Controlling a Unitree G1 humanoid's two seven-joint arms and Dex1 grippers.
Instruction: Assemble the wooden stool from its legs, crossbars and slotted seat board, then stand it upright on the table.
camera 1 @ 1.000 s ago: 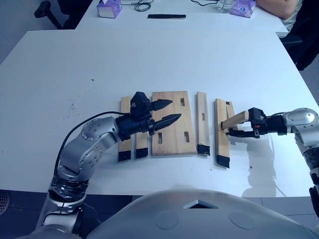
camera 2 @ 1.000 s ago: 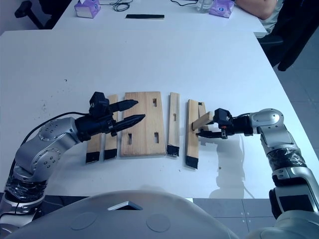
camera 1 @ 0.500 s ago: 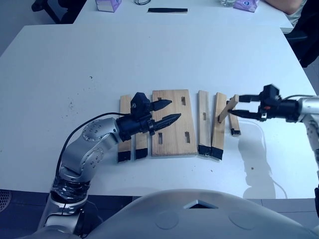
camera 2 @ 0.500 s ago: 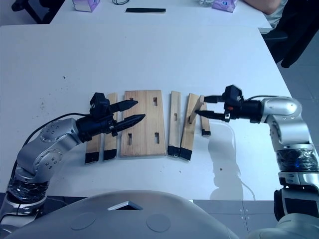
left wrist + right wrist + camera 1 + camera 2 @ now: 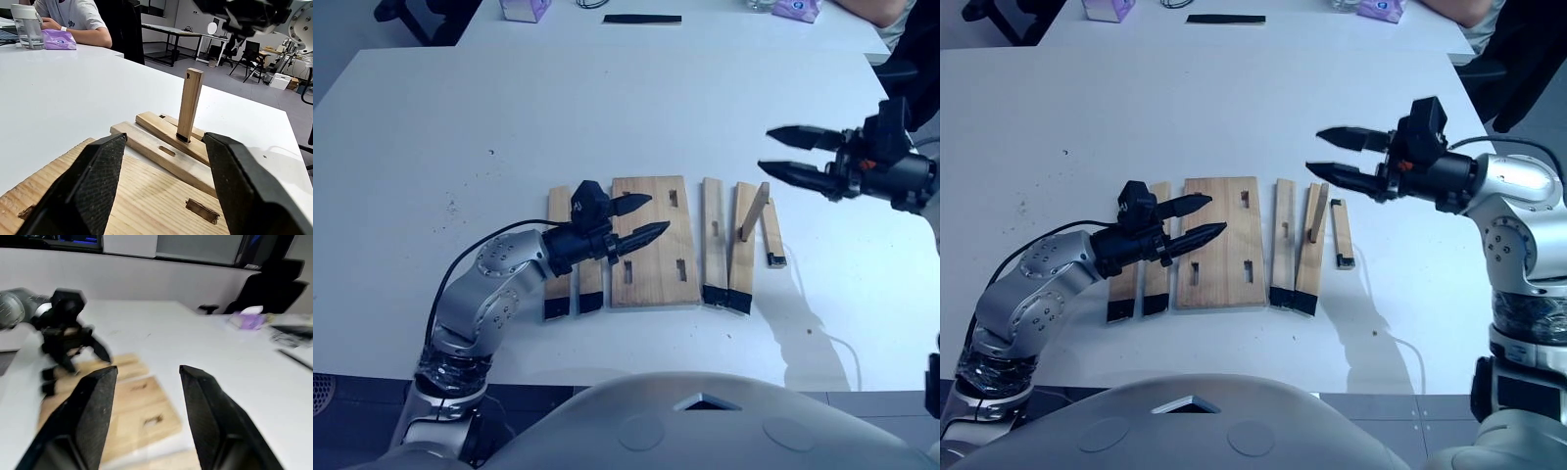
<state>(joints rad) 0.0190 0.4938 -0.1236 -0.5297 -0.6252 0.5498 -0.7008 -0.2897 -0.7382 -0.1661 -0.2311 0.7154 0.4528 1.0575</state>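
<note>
Stool parts are laid out in a row near the front of the desk [image 5: 607, 117]. The slotted seat board [image 5: 651, 257] lies flat in the middle, with a left pair of legs [image 5: 559, 289] slightly apart on one side and a bare leg [image 5: 712, 240] and a slotted leg [image 5: 738, 269] just beside it on the other. A standing crossbar [image 5: 754, 208] is planted by its lower end in the slotted leg and is seen leaning, not square, while a loose crossbar [image 5: 771, 235] lies flat just beside that leg. The left gripper [image 5: 658, 214] is held low over the seat board's left edge, its fingers parted wide and nothing between them. The right gripper [image 5: 766, 149] is raised above the desk near the right-hand legs, its fingers likewise spread and empty. The step in hand is judged to be seating the crossbars. The leaning one is best pressed straight down along the slot's axis while its leg is pinned flat. Otherwise the leg may slide or the tenon may jam. The loose crossbar is best gripped near its middle. The desk is white and marked by a few dark specks [image 5: 492, 154]. Behind it a second desk [image 5: 724, 29] is seen, carrying a purple tissue box [image 5: 526, 10] and a black strip [image 5: 642, 19].
</note>
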